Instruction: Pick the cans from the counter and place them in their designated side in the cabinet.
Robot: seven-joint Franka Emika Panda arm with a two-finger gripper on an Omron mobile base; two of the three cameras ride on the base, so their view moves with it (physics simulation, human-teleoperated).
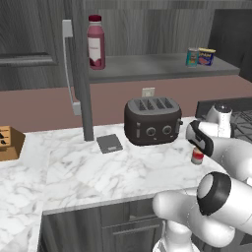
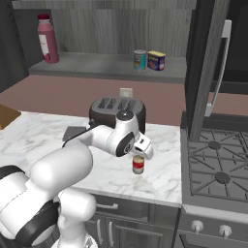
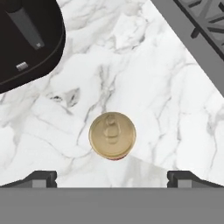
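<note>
The red can [image 1: 197, 157] [image 2: 138, 165] with a white band stands upright on the white marble counter [image 1: 98, 172] [image 2: 162, 181], in front of the toaster and near the stove. From above, its tan top [image 3: 112, 135] lies centred between my fingertips. My gripper [image 3: 112, 178] [image 2: 144, 151] hangs open just above it, the jaws wide apart and not touching it. The teal-blue can [image 1: 192, 57] [image 2: 140, 59] stands on the grey shelf [image 1: 147, 66] [image 2: 92, 65] of the cabinet, on its right side.
A blue tin [image 1: 206, 56] [image 2: 156, 60] sits beside the teal can, a dark-red bottle [image 1: 95, 42] [image 2: 47, 38] at the shelf's left. The dark toaster [image 1: 150, 120] [image 2: 116, 109] [image 3: 26, 39] stands behind the red can. The stove [image 2: 218, 164] [image 3: 205, 22] borders the counter. The cabinet door [image 1: 81, 74] stands open.
</note>
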